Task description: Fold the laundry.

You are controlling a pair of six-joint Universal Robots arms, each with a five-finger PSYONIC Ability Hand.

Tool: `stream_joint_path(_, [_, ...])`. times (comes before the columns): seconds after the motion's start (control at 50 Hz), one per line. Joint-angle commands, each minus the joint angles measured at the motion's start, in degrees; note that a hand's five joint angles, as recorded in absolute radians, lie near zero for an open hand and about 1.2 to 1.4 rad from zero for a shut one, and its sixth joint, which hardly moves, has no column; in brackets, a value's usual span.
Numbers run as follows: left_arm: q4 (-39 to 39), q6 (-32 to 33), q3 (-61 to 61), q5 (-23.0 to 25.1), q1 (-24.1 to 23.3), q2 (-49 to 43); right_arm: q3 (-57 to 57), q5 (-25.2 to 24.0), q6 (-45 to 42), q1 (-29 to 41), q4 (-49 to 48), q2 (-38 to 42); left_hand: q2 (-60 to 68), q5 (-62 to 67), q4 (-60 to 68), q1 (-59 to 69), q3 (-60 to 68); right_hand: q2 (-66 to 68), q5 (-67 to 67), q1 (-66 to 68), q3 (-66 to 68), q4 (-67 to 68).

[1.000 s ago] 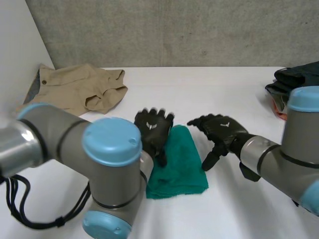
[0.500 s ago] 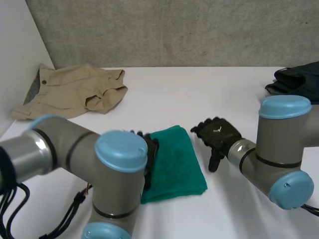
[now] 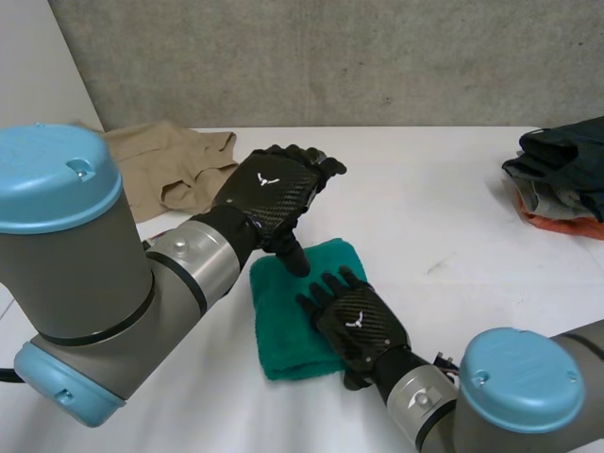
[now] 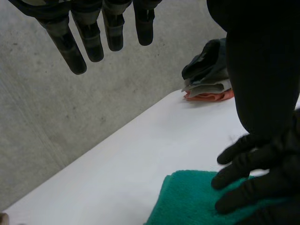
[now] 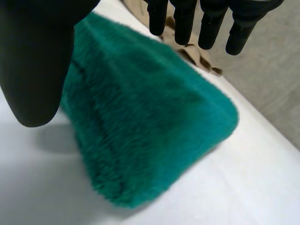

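A green towel (image 3: 281, 326) lies folded into a narrow block on the white table (image 3: 444, 217). My left hand (image 3: 274, 192) hovers above the towel's far end, open, with straight fingers (image 4: 89, 35) and the thumb pointing down. My right hand (image 3: 356, 323) is over the towel's right side near its front, open with fingers spread. In the left wrist view, the right hand's fingers (image 4: 246, 180) rest at the towel (image 4: 185, 201) surface. In the right wrist view, the towel (image 5: 150, 126) lies under the palm, below the straight fingers (image 5: 211, 18).
A beige garment (image 3: 179, 160) lies crumpled at the table's back left. A pile of dark and orange clothes (image 3: 562, 175) sits at the right edge, also seen as the clothes pile (image 4: 206, 75) in the left wrist view. A concrete wall stands behind the table.
The left hand rose from the towel's left edge to above its far end. The right hand moved from beside the towel to over its right side. The towel still looks about as wide.
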Motion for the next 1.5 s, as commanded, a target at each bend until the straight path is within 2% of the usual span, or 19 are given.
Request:
stream_joint_path(0.02, [0.2,-0.8,-0.9,-0.4,-0.1,-1.0,-2.3,0.4,-0.6,-0.3,-4.1,5.2,1.8,1.7,1.9,2.7,1.4,-0.5,-0.5,-0.6,-0.5,-0.6])
stream_joint_path(0.34, [1.6,-0.8,-1.9,-0.4,0.0,-1.2,-9.7,0.5,-2.5,-0.6,-5.1,11.2,1.8,1.7,1.9,2.7,1.4,14.0,13.9,13.9,14.0,13.9])
stream_joint_path(0.44, [1.7,-0.8,-2.1,-0.3,0.0,-1.2,-11.3,0.1,-2.4,-0.7,-5.5,11.7,1.8,1.7,1.9,2.7,1.4,38.8,38.8,38.8,38.8,38.7])
stream_joint_path(0.46, [1.7,-0.7,-2.2,-0.3,0.0,-1.1,-11.9,0.2,-2.4,-0.7,-5.8,11.6,1.8,1.7,1.9,2.7,1.4,47.4,47.3,47.3,47.4,47.3])
stream_joint_path(0.58, [1.6,-0.6,-2.2,-0.1,-0.3,-0.3,-14.7,-0.3,-1.8,-1.0,-5.7,11.3,1.8,1.7,1.9,2.7,1.4,67.1,67.0,67.0,67.1,67.0])
stream_joint_path(0.68, [1.7,-0.8,-2.2,-0.1,-0.3,0.6,-17.1,-0.3,-1.3,-2.7,-4.8,11.7,1.8,1.7,1.9,2.7,1.4,65.5,65.4,65.4,65.5,65.4])
stream_joint_path(0.76, [1.7,-0.8,-2.3,-0.1,-0.1,1.0,-17.8,-1.0,-1.3,-2.8,-2.3,12.8,1.8,1.7,1.9,2.7,1.4,37.3,37.2,37.2,37.3,37.2])
stream_joint_path(0.84, [1.7,-0.9,-2.3,-0.1,0.0,1.0,-18.9,-1.1,-1.4,-2.9,0.2,14.6,1.8,1.7,1.9,2.7,1.4,26.3,26.3,26.2,26.3,26.2])
stream_joint_path(0.92, [1.7,-0.9,-2.3,-0.1,0.0,0.8,-19.4,-1.0,-1.4,-4.0,0.8,15.0,1.8,1.7,1.9,2.7,1.4,25.6,25.5,25.5,25.6,25.5])
stream_joint_path(1.0, [1.7,-0.8,-2.3,0.0,0.0,0.8,-19.4,-1.3,-1.5,-4.4,0.8,14.7,1.8,1.7,1.9,2.7,1.4,29.8,29.7,29.7,29.8,29.7])
stream_joint_path(1.06, [1.7,-0.8,-2.3,-0.1,0.0,0.8,-20.0,-1.7,-1.4,-4.4,0.8,14.7,1.8,1.7,1.9,2.7,1.4,46.4,46.4,46.3,46.4,46.3])
stream_joint_path(1.08, [1.7,-0.8,-2.3,0.0,0.0,0.8,-20.7,-1.7,-1.3,-4.4,0.8,14.8,1.8,1.7,1.9,2.7,1.4,58.6,58.5,58.5,58.6,58.5])
stream_joint_path(1.12, [1.7,-0.9,-2.3,-0.1,0.0,0.8,-21.4,-1.8,-1.5,-4.4,0.8,14.9,1.6,1.5,1.7,2.5,1.3,67.6,67.5,67.5,67.6,67.5])
stream_joint_path(1.2, [1.7,-0.9,-2.3,0.0,-0.2,1.0,-23.3,-1.7,-1.5,-5.1,0.5,14.9,1.6,1.5,1.7,2.5,1.3,67.6,67.5,67.5,67.6,67.5])
stream_joint_path(1.32, [1.9,-0.9,-2.3,0.1,-0.5,3.7,-29.2,-2.1,-1.5,-10.0,0.3,11.7,0.3,0.2,0.4,1.2,-0.1,67.6,67.5,67.5,67.6,67.5])
stream_joint_path(1.42, [3.0,-1.0,-2.4,0.3,-0.8,6.0,-35.7,-6.4,-1.2,-16.9,-0.4,8.0,-1.1,-1.2,-1.0,-0.2,-1.4,67.6,67.5,67.5,67.6,67.5])
stream_joint_path(1.5, [4.1,-1.1,-3.2,2.5,-1.8,7.5,-41.8,-10.0,1.2,-22.2,-2.0,7.8,-1.2,-1.3,-1.2,-0.4,-1.6,67.6,67.5,67.5,67.6,67.5])
